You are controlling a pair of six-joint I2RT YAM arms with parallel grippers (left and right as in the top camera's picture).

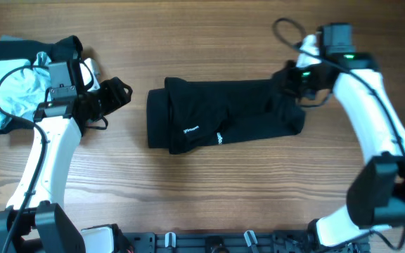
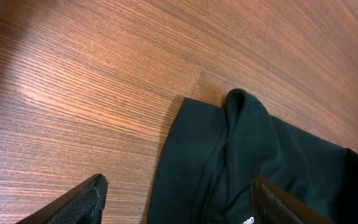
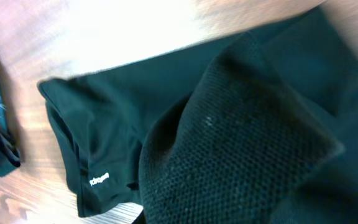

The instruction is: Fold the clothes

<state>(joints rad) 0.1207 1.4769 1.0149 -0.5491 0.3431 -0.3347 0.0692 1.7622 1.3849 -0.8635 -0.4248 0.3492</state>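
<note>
T-shirt [image 1: 216,112]: black, folded into a wide rectangular bundle, lying flat in the middle of the surface [image 1: 209,190], long side running left to right.
T-shirt detail: small white print [image 1: 190,129] on the front layer near the lower left part; a soft fold ridge runs along the left end.
Left end effector [image 1: 118,95]: released, jaws spread wide, nothing between them; near the bundle's left end but apart from it.
Left wrist view: two dark fingers [image 2: 82,199] at the bottom edge, one over bare wood and the other over black fabric.
Right end effector [image 1: 290,81]: clenched on the T-shirt at its right end, where the fabric is bunched up.
Right wrist view: blurred; a raised fold of black fabric fills the near view and hides the fingertips.
Pile of clothes [image 1: 9,91]: light blue and black, at the far left edge, partly under the left arm, well apart from the T-shirt.
</note>
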